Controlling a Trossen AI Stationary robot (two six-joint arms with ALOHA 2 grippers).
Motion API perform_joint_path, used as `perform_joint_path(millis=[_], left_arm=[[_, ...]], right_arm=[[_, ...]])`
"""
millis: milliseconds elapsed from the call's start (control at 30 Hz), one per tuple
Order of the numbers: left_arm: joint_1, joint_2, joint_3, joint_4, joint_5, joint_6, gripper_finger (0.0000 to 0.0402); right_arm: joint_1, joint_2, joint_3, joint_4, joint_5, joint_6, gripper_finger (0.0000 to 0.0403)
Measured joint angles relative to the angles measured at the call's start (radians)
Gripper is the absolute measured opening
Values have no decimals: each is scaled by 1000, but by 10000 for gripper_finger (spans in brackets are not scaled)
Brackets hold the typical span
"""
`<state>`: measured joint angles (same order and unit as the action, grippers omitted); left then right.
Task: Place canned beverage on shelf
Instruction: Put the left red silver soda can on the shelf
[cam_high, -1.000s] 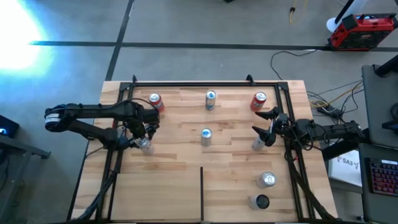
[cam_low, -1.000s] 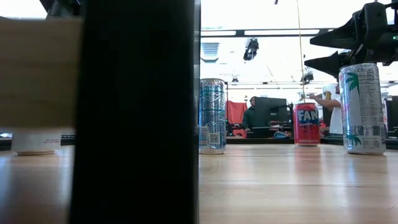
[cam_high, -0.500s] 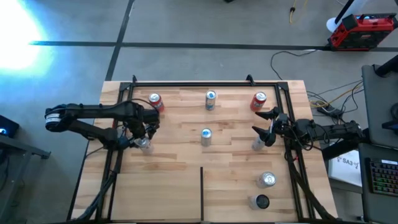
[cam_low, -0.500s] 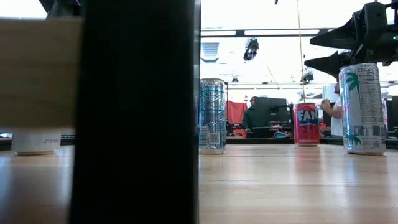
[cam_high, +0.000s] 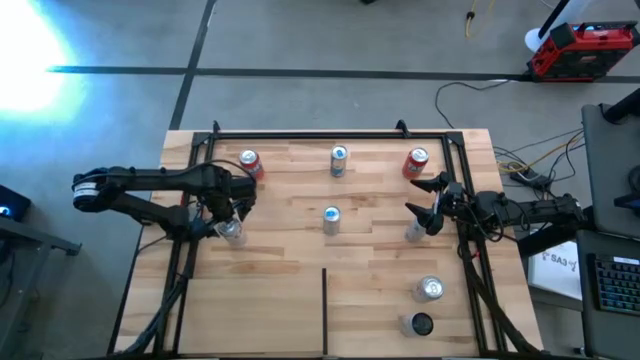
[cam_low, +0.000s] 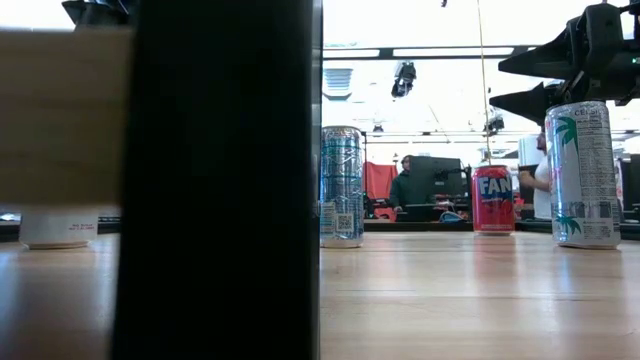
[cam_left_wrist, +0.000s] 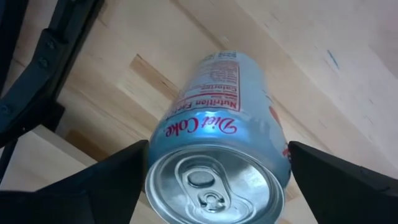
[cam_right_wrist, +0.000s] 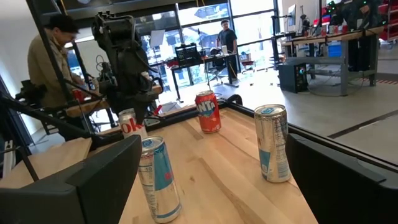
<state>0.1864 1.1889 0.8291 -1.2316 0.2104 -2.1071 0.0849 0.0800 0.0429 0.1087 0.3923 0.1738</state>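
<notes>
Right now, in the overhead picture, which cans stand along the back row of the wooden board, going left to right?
Red can → slim blue-and-silver can → second red can, all three upright near the far rail of the shelf.

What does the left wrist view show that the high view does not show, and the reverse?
Only the left wrist view shows the label of the Diet Coke can, its nutrition panel and pull tab, and that the left gripper has its fingers apart on either side of the can, with small gaps.

Only the high view shows the whole shelf, the other cans, such as the red can near the far rail, and the right gripper, open beside a tall can.

Both show the Diet Coke can standing upright on the wood.
</notes>
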Motion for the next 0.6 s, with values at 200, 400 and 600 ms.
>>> perform_joint_path(millis=[200,400,600], left_arm=[[0,-1,-6,2,4,-3,308],[0,-3,-6,6,7,-3,291],[-4,-10,-8,37,37,0,291]], right_arm=[[0,0,0,0,0,1,382],[0,0,0,0,0,0,382],[0,0,0,0,0,0,382]])
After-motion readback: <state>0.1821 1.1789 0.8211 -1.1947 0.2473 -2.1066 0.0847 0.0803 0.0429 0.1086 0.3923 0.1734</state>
